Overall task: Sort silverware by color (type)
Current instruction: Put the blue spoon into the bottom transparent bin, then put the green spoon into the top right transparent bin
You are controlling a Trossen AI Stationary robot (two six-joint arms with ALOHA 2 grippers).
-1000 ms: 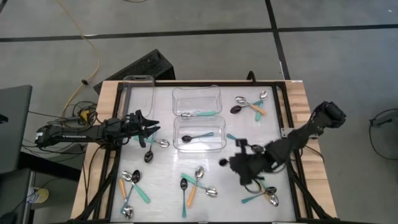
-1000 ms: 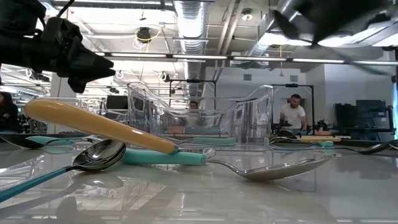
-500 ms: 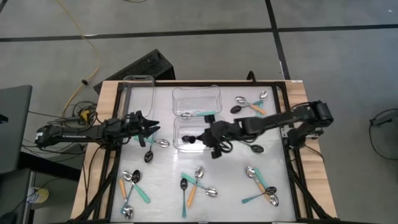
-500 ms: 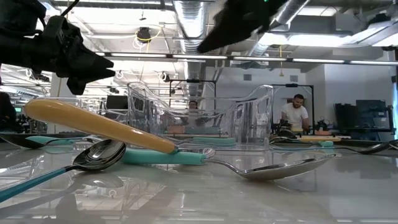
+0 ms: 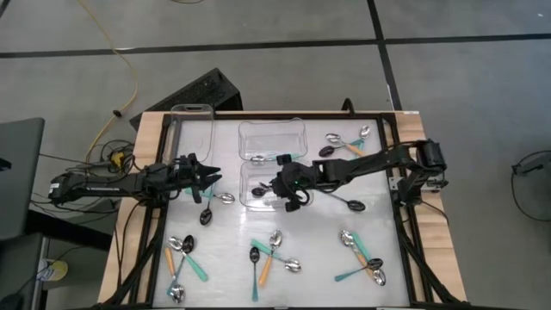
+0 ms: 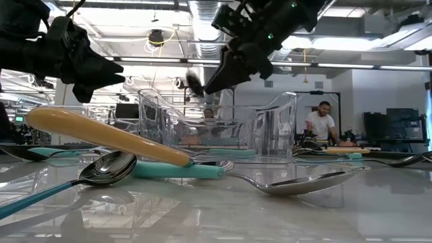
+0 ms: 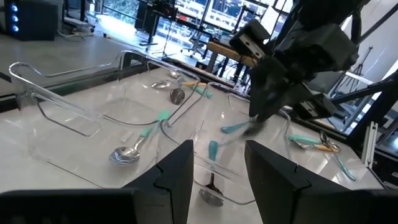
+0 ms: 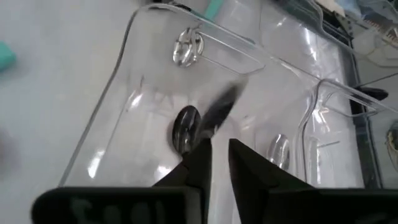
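Right gripper (image 5: 284, 183) is over the nearer clear tub (image 5: 306, 200), at its end toward the left arm, with a black-bowled, teal-handled spoon (image 6: 194, 84) dropping from its fingers. In the low view the black bowl is just off the fingertips above the tub rim; the left wrist view shows the teal handle (image 7: 235, 127) angling down toward the tub. In the right wrist view the fingers sit nearly together on a thin dark blur, so: opening, letting the spoon go.

That tub already holds one black-bowl teal spoon (image 7: 211, 182). The farther tub (image 5: 272, 127) holds a silver-bowl teal one (image 7: 133, 147). So this looks like the drop step for the black/teal class.

Left gripper (image 5: 207, 174) is parked at the table's left edge beside the third tub (image 5: 191, 110), fingers spread, holding nothing.

Still loose on the table: mixed teal and orange spoons in clusters, e.g. the pair (image 5: 355, 148) past the tubs on the right and a group (image 5: 182, 258) near the front left.

Next move, my read: finish opening, check the spoon lands inside and doesn't bridge the wall. Then retreat upward.
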